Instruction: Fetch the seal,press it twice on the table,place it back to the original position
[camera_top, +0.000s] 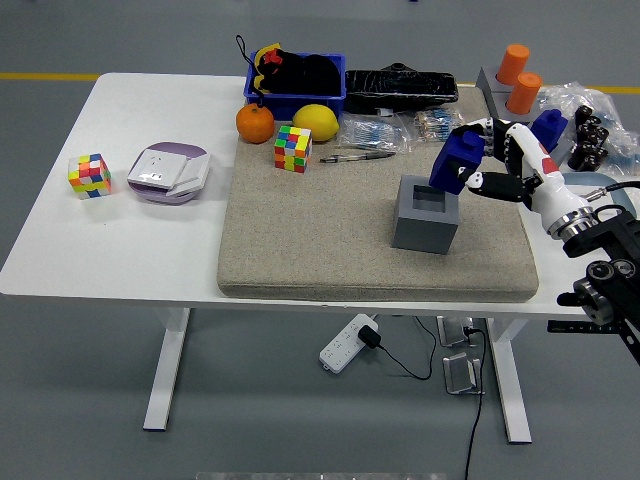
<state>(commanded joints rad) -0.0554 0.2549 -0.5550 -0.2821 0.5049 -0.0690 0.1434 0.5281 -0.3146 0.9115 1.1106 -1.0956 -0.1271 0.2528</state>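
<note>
seal (456, 163): blue, tilted, in the air just above the grey holder (426, 214), at its right rim | right hand (492, 166): you see fingers curled around the seal, gripping it | holder sits on mat (330, 240), desk (120, 240)

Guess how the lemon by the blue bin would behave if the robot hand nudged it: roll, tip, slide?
The lemon is rounded with no flat base, so it would probably roll rather than slide. It seems to sit on the beige mat, whose fabric may slow it. The orange and blue bin look very close, so a push toward them would likely stop short.
</note>
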